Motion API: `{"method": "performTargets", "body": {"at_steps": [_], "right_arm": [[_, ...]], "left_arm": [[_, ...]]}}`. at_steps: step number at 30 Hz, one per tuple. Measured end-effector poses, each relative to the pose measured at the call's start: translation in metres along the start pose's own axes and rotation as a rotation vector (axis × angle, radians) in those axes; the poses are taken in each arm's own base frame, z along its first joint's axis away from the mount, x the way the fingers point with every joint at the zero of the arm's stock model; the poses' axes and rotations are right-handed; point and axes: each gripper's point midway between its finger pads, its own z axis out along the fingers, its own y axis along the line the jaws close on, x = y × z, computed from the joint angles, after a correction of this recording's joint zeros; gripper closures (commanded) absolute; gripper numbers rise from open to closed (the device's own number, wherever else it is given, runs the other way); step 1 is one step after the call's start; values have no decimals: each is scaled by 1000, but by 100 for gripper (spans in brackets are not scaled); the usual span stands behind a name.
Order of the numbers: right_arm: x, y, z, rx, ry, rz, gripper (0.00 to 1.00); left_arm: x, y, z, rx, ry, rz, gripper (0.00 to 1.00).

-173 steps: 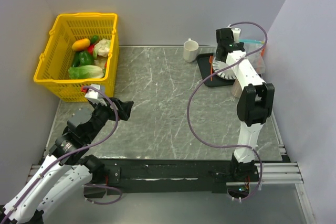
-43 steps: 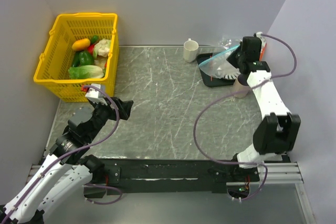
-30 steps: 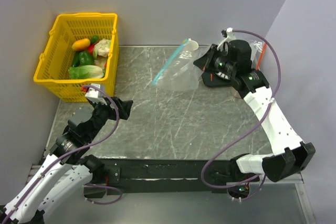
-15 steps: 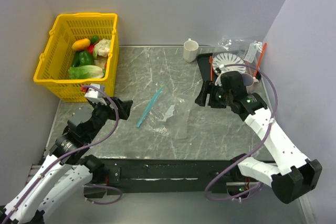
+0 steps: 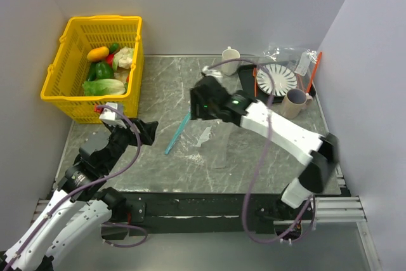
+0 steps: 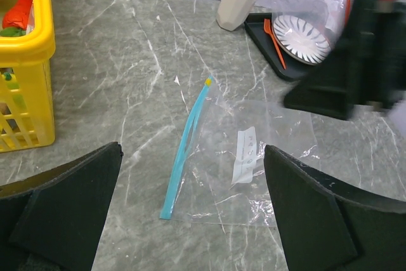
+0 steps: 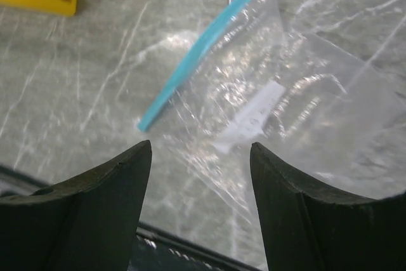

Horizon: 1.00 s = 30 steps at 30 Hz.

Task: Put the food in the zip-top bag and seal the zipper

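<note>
The clear zip-top bag [image 5: 212, 141] lies flat and empty on the table's middle. Its teal-blue zipper [image 5: 177, 132] runs along its left edge. My right gripper [image 5: 199, 105] hovers open and empty just beyond the bag's far end. In the right wrist view the bag [image 7: 273, 106] and zipper [image 7: 200, 52] lie under my open gripper [image 7: 200, 150]. My left gripper [image 5: 147, 131] is open and empty, left of the zipper. In the left wrist view it [image 6: 192, 153] faces the bag [image 6: 254, 163] and zipper [image 6: 186, 150]. The food [image 5: 104, 71] sits in the yellow basket [image 5: 95, 21].
A white mug [image 5: 230, 60] stands at the back. A black tray [image 5: 246, 84] holds a striped plate [image 5: 279, 79] and an orange fork [image 5: 255, 80]. A beige cup [image 5: 294, 103], crumpled clear plastic [image 5: 288, 52] and an orange-red stick [image 5: 312, 71] are at back right.
My right gripper carried the bag from the back-right tray to the table's middle and let it go. It has since swung left over the bag's far end. The left arm barely moved.
</note>
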Motion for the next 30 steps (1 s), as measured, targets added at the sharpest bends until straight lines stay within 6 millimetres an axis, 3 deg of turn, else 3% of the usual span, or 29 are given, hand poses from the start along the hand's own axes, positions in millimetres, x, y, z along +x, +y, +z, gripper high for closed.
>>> {"method": "performTargets", "body": {"at_steps": [5, 11, 14, 19, 30], "right_arm": [[-6, 36, 48, 94, -13, 39, 39], [8, 41, 100, 224, 7, 94, 42], [20, 37, 117, 264, 31, 105, 42], [33, 36, 136, 302, 58, 119, 42], [50, 29, 152, 350, 77, 128, 35]], "left_arm": [[-3, 1, -2, -2, -12, -4, 1], [-8, 7, -6, -36, -38, -10, 1], [-9, 10, -7, -50, -45, -13, 1], [-11, 13, -10, -60, -55, -16, 1], [-11, 13, -11, -59, -57, -16, 1]]}}
